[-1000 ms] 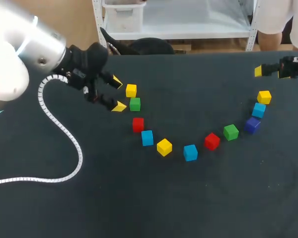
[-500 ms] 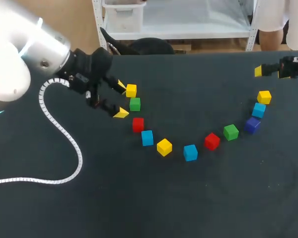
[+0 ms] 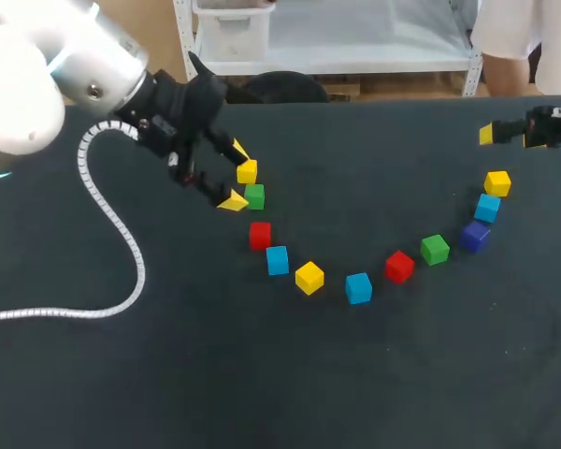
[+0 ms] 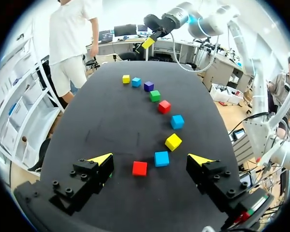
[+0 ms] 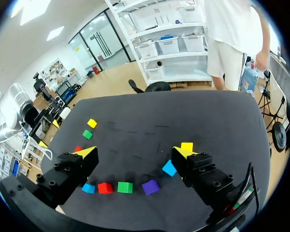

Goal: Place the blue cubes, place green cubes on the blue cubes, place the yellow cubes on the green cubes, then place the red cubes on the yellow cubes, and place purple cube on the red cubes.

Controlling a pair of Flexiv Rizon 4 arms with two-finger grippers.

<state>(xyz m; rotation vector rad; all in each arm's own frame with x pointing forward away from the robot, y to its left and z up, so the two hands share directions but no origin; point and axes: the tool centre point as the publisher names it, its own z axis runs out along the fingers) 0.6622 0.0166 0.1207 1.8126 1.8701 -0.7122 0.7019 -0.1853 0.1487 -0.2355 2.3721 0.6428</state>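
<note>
Several cubes lie in an arc on the black table. From the left they are yellow, green, red, blue, yellow, blue, red, green, purple, blue and yellow. My left gripper is open at the arc's left end, close beside the yellow and green cubes. In its wrist view a red cube and a blue cube lie ahead between the spread fingers. My right gripper is open at the far right edge, apart from the cubes.
A white coiled cable trails from my left arm across the table's left side. The right wrist view shows the purple cube and a blue cube under the open gripper.
My left gripper has moved right and a little farther back, closing in on the yellow and green cubes at the arc's left end. The right arm and the cubes have not moved.
</note>
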